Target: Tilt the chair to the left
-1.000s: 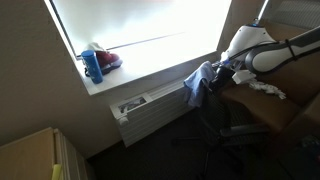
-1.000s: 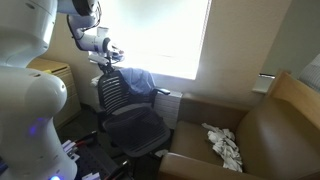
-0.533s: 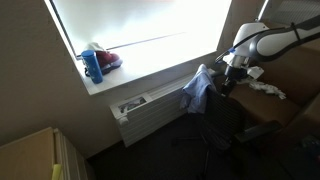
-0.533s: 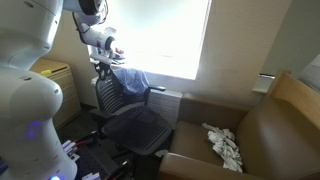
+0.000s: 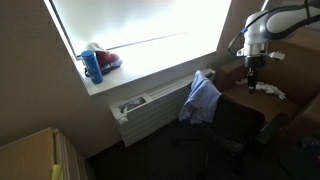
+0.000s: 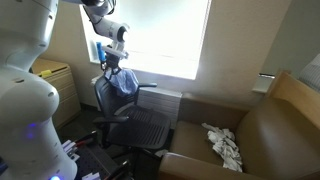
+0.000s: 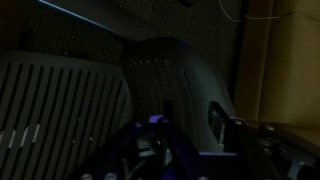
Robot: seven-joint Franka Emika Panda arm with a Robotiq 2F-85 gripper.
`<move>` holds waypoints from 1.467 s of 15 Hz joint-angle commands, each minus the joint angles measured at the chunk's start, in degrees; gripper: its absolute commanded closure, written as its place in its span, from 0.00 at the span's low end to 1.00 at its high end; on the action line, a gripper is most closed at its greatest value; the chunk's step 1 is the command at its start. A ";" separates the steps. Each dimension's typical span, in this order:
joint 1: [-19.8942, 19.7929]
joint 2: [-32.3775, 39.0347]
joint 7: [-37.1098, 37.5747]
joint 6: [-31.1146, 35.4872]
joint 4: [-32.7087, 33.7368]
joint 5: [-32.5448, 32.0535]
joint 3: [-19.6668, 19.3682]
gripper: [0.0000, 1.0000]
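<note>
Claw (image 6: 109, 66) points downward near chair (image 6: 145, 125) backrest.

Your arm (image 5: 287, 14) comes in high, its white links running level and then bending at the wrist (image 6: 113, 33), so your gripper (image 5: 252, 74) hangs down at a tilt, fingertips lowest. The wrist view is too dark to tell you how far the fingers (image 7: 216, 117) stand apart, or whether they grip anything
</note>
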 commanded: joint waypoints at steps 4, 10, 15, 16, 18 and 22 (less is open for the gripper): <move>0.30 -0.39 -0.09 -0.32 0.13 0.08 -0.76 0.16; 0.64 -2.24 -2.72 6.51 -2.03 3.65 1.65 0.00; 1.49 -3.67 -7.73 9.76 -4.42 3.90 4.01 0.00; 1.90 -4.05 -8.14 11.75 -5.43 3.42 4.13 0.00; 3.22 -5.10 -7.95 18.65 -8.56 2.00 4.05 0.00; 6.30 -5.67 -4.23 37.41 -14.83 -1.74 3.49 0.00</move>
